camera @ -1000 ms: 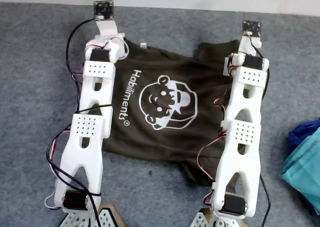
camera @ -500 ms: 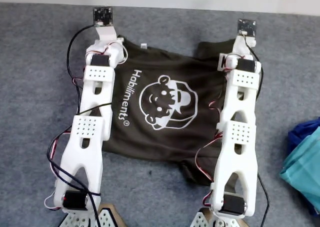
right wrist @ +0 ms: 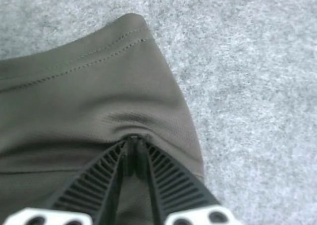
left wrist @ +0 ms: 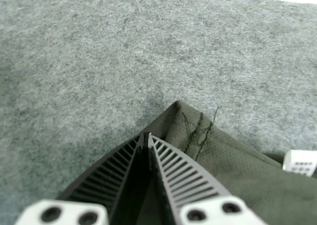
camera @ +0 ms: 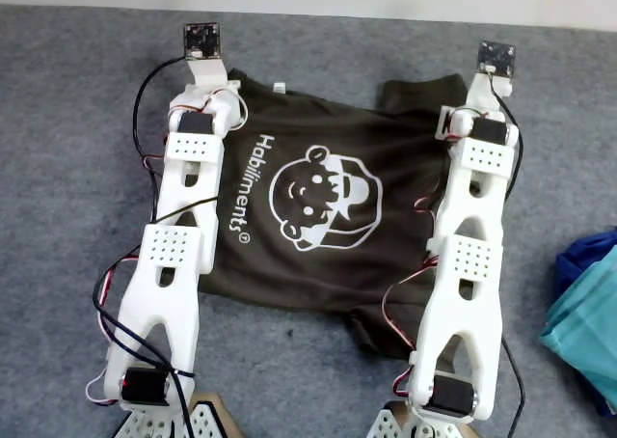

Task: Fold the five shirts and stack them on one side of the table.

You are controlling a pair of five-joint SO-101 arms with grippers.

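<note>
Grey felt covers the bench (camera: pixel 58 168), and a dark olive shirt (camera: pixel 318 264) lies spread on it, chest side up, between the two arms. Its front carries a white cartoon face (camera: pixel 325 197). A line of white lettering (camera: pixel 253 182) runs lengthwise beside the face, on the side of the left arm (camera: pixel 178 245). A small white label (left wrist: pixel 299 161) pokes out at the shirt's far edge; its print is too small to make out.

The left gripper (left wrist: pixel 148 138) sits at the shirt's far corner on its side, jaws pressed together on the edge of the fabric next to a loose thread. The right gripper (right wrist: pixel 132 143), at the end of the right arm (camera: pixel 472 245), is pinched narrow on a puckered fold near the hem of the opposite far corner. Blue and teal cloth (camera: pixel 588 313) is heaped at the bench's right edge, well apart from the shirt.
</note>
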